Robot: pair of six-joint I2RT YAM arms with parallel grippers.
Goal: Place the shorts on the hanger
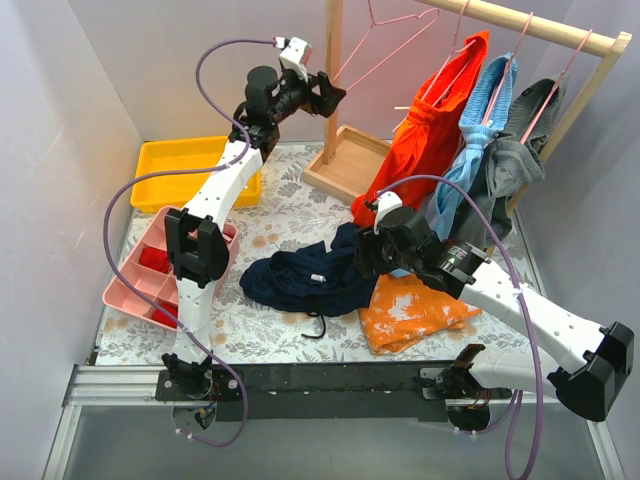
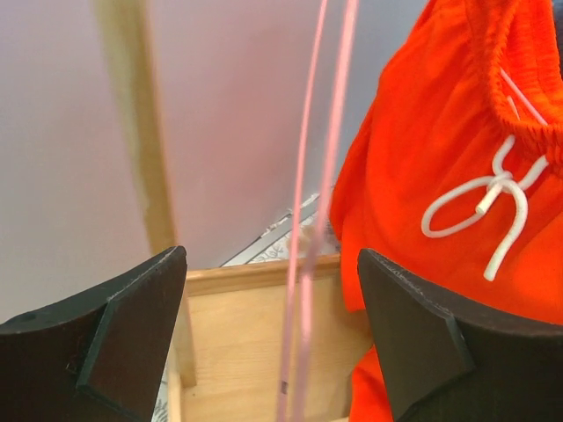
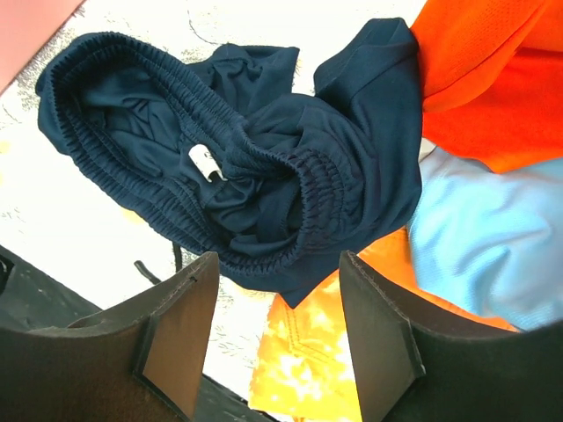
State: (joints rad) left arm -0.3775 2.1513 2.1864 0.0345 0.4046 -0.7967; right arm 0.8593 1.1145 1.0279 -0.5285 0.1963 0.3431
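Observation:
The navy shorts lie crumpled on the floral table, waistband open; they fill the right wrist view. My right gripper is open just above their right edge, holding nothing. The bare pink hanger hangs from the wooden rail at the back. My left gripper is raised beside it, open, with the hanger's thin pink wires between its fingers, untouched as far as I can tell.
A wooden rack bears a red-orange garment, a light blue one and a grey one on pink hangers. An orange patterned cloth lies beside the shorts. A yellow bin and a pink tray stand at the left.

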